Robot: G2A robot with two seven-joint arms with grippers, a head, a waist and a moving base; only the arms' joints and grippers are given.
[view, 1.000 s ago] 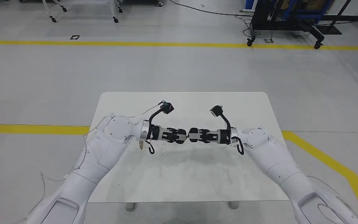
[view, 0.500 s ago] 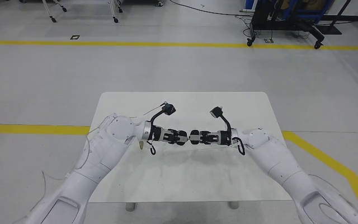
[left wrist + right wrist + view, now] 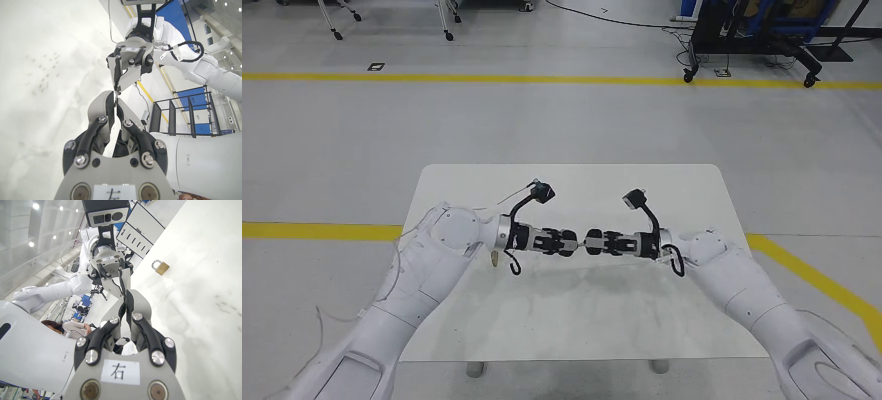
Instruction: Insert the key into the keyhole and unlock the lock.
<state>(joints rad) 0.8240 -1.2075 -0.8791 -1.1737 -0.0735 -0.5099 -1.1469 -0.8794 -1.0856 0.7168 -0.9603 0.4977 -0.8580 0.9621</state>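
Left to right: a brass padlock (image 3: 160,267) lies on its side on the white surface (image 3: 572,330), on the left arm's side and well apart from both hands, its steel shackle (image 3: 156,263) seated in the body; the keyhole cannot be made out. At the centre, above the surface, the left hand (image 3: 115,103) and the right hand (image 3: 117,89) meet tip to tip. Between them sits the key (image 3: 115,94), visible as no more than a thin metal sliver. The left hand's fingers are drawn together on one end of it, and the right hand's fingers are pinched on the other, so both appear to grip it at once. The key is judged light, rigid and smooth-faced. It is likely to pivot or slip in a fingertip pinch, so it is best held by its flat bow, with the blade left free and in line with the fingers. The padlock is judged small, dense and hard, and it will probably slide on the smooth surface if pushed. It is best clamped across the flat faces of its body, leaving the keyhole end exposed and the shackle free to lift.
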